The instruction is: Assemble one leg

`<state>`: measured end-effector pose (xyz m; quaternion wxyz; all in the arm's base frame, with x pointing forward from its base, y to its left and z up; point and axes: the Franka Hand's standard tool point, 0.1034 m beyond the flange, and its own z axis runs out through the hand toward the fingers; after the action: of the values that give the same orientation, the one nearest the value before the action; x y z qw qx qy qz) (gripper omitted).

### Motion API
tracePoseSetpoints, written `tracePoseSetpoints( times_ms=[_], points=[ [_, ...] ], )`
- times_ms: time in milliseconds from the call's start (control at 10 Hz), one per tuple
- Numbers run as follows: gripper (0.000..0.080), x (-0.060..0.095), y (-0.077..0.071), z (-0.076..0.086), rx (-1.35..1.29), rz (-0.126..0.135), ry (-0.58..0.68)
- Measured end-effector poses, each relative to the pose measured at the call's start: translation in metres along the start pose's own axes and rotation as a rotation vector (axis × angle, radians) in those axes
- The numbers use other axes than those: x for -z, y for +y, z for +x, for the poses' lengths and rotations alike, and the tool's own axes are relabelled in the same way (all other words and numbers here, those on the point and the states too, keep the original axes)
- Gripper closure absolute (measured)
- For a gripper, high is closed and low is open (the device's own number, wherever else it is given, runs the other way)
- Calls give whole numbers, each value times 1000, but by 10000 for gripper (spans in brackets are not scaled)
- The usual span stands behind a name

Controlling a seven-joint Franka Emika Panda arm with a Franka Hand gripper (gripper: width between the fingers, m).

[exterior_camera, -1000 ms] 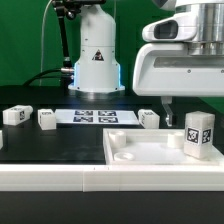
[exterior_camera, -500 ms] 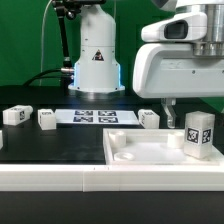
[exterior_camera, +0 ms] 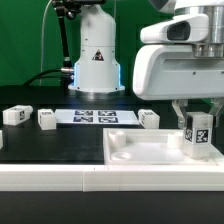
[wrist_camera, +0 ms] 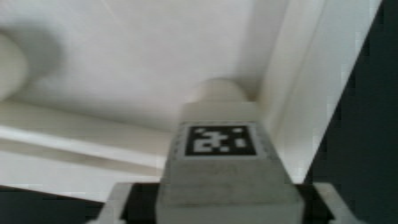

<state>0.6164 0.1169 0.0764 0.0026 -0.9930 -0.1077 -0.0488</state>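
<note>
Since the earlier frames the robot arm's two-finger gripper (exterior_camera: 198,122) has closed in: half a second ago its fingers stood wider apart around the post, and now they are close on both sides of its upper part. The post has turned in place.

That post, the leg (exterior_camera: 198,140), is a small white plastic block, roughly square in section, with a black-and-white square tag on the face turned to the exterior camera. It stands upright inside the wide flat white panel (exterior_camera: 140,152), near that panel's corner at the exterior view's right. The panel has a raised rim and smooth, matte plastic surfaces.

In the wrist view the leg (wrist_camera: 219,140) rises between the gripper (wrist_camera: 217,205) fingers, a tag on a side face, with a dark finger (wrist_camera: 128,205) close against each flank. The jaws bracket the leg and press on it.

Farther back on the black table (exterior_camera: 60,145) lies the thin flat marker board (exterior_camera: 95,117). Three more small white tagged blocks sit near it: two (exterior_camera: 15,116) (exterior_camera: 46,119) at the exterior view's left and one (exterior_camera: 148,119) just beyond the panel's far edge.
</note>
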Motion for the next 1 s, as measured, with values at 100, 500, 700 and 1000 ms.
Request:
tracePoseSetpoints(
  times_ms=[100,500,700,1000],
  points=[
    [511,0,0,0,-14,1,0],
    [511,-1,-1,1,-410,20,-1],
    [509,-2,-2,2,-670,30,7],
    [509,-3,-2,1,-1086,24,6]
  ],
)
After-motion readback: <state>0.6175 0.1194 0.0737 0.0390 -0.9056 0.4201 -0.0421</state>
